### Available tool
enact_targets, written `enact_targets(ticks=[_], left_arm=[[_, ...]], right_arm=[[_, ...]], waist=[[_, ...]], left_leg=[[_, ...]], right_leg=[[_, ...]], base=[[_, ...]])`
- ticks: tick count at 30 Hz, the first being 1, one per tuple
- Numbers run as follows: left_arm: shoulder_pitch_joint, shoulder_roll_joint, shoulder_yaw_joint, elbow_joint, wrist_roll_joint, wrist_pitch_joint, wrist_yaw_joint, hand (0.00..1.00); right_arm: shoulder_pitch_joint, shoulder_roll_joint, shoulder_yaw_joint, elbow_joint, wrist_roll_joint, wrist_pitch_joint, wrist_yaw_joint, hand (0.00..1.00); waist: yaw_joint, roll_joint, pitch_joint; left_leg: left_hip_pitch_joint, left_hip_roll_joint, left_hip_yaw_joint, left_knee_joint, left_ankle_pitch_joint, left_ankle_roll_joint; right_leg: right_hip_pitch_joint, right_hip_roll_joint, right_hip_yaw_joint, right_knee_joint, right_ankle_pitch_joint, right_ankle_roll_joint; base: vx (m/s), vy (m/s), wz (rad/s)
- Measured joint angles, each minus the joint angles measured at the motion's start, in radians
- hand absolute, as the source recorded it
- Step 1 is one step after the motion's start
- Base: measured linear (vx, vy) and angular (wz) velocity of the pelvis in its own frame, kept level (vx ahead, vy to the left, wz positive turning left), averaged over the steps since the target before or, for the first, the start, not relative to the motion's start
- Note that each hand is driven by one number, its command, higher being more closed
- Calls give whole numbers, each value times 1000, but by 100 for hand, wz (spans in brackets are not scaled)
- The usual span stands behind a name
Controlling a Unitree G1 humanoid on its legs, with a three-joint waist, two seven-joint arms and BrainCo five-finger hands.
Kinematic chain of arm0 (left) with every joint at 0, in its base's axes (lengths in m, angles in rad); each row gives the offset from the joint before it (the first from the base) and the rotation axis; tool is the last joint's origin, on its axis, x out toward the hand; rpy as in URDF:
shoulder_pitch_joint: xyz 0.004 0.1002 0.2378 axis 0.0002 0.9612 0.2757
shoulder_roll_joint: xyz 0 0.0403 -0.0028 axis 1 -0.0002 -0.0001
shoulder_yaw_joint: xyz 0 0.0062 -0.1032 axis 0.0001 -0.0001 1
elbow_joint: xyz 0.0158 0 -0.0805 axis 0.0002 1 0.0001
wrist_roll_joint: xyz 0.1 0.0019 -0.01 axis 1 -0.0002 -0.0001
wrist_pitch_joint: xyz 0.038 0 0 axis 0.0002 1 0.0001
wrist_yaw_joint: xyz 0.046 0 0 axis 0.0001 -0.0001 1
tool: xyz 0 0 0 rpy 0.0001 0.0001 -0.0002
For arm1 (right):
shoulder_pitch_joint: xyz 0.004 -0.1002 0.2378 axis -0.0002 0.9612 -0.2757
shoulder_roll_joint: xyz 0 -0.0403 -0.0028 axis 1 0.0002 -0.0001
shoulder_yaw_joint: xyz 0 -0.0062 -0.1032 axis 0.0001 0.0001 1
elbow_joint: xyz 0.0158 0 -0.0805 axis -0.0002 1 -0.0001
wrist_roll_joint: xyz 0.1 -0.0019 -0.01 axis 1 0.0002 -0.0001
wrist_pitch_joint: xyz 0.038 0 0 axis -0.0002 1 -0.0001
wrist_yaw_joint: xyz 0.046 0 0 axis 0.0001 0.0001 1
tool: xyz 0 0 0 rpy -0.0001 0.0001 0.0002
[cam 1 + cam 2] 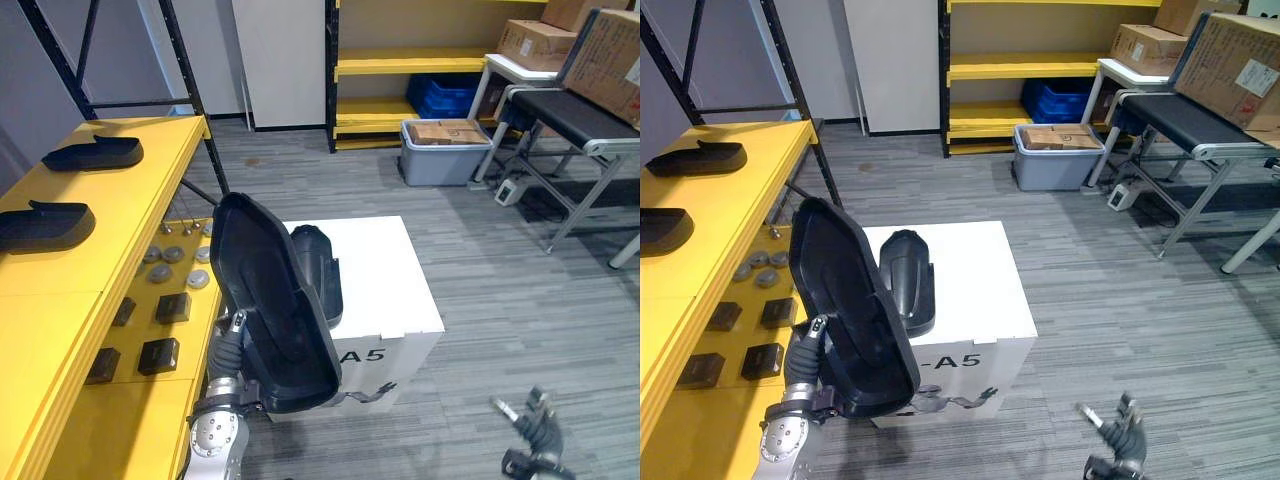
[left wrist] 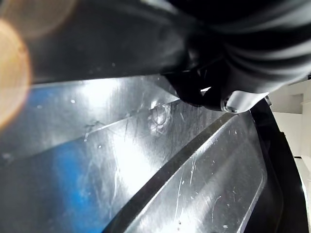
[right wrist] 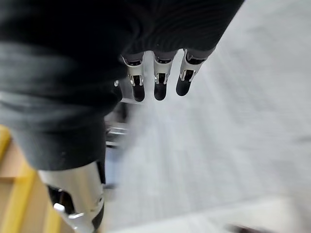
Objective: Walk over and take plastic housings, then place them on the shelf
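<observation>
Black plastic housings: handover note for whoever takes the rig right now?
Hands: left hand is shut on the large black plastic housing shell, held up on edge beside the yellow shelf. The right hand is open, low, holding nothing.
Things: a smaller black plastic housing lies on the white box. Two flat black plastic housings lie on the shelf top.
Done: two shelved, a third picked up.
Left: set the held shell on the shelf, then fetch the one on the box.
</observation>
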Motion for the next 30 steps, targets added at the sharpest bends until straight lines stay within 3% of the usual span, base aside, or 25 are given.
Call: enact_targets(ticks=[4, 9, 13, 15, 16, 17, 18, 20, 21, 23, 27, 28, 30], left_arm=[[13, -4, -6, -17, 0, -1, -1, 100], [16, -9, -11, -28, 0, -4, 0, 100], [6, -27, -12, -70, -1, -6, 8, 100], [1, -33, -27, -73, -5, -11, 13, 100], [-13, -32, -35, -63, -5, -11, 12, 100], [-22, -31, -44, -57, -5, -11, 12, 100], [-35, -34, -72, -51, -5, -11, 9, 100], [-36, -32, -94, -47, -5, -11, 8, 100], [-48, -24, -107, -42, -5, -12, 8, 100], [-64, -20, -112, -37, -5, -13, 8, 100], [-104, -4, -142, -13, 2, -9, 8, 100], [-128, 0, -169, -11, 22, -6, 6, 100], [-157, 4, -189, -3, 30, -7, 5, 100]], right_arm=[[12, 26, 112, 189, -2, 18, 31, 0], [1, 47, 171, 259, -52, 35, 37, 0], [-64, 46, 191, 304, -87, 35, 27, 0], [-101, 37, 200, 332, -89, 35, 19, 0], [-117, 35, 198, 355, -89, 35, 15, 0], [-126, 30, 198, 366, -89, 35, 12, 0], [-137, 19, 196, 379, -103, 39, 11, 0], [-142, 10, 196, 382, -110, 40, 10, 0], [-166, -1, 196, 390, -114, 40, 0, 0], [-198, -3, 196, 410, -124, 43, -3, 0], [-224, 32, 201, 411, -149, 49, -2, 0], [-218, 33, 202, 413, -157, 66, 0, 0], [-212, 35, 206, 413, -153, 72, 4, 0]], waist=[[20, 2, 2], [45, -4, 11], [62, -15, 37], [74, -18, 48], [76, -35, 67], [75, -30, 74], [70, 0, 80], [64, -3, 80], [62, -2, 75], [64, 1, 74], [77, -16, 82], [66, -11, 80], [42, -7, 82]], left_leg=[[13, 7, -4, 0, -11, -10], [9, -6, -50, 0, -14, -4], [-77, -45, -198, 47, 4, 1], [-117, -43, -133, 38, -41, 48], [-142, -41, -39, 66, -63, 79], [-171, -25, 23, 105, -75, 91], [-206, 33, 187, 191, -79, 111], [-190, 30, 250, 185, -76, 118], [-163, -12, 272, 124, -64, 107], [-155, -51, 255, 90, -24, 110], [-120, -122, 210, 110, -74, 127], [-109, -135, 154, 136, -103, 138], [-96, -133, 86, 152, -125, 145]], right_leg=[[17, 0, -5, 1, -2, 1], [45, -11, -57, 10, -18, 15], [45, -37, -224, 69, -48, 13], [45, -53, -332, 67, -51, 12], [56, -84, -409, 65, -50, 12], [63, -91, -451, 70, -49, 13], [96, -90, -567, 102, -52, 18], [124, -107, -625, 116, -54, 20], [157, -137, -673, 110, -55, 20], [175, -155, -688, 107, -58, 25], [175, -265, -681, 286, -51, 14], [128, -313, -618, 464, -13, -50], [47, -279, -447, 603, -82, -54]], base=[[-29, -1, 3], [-22, -5, 29], [-10, -33, 119], [16, -7, 174], [45, 21, 161], [101, 37, 259], [119, 18, 217], [207, 36, 188], [261, 81, 150], [270, 152, 104], [192, 172, 48], [241, 179, 108], [235, 65, 111]])
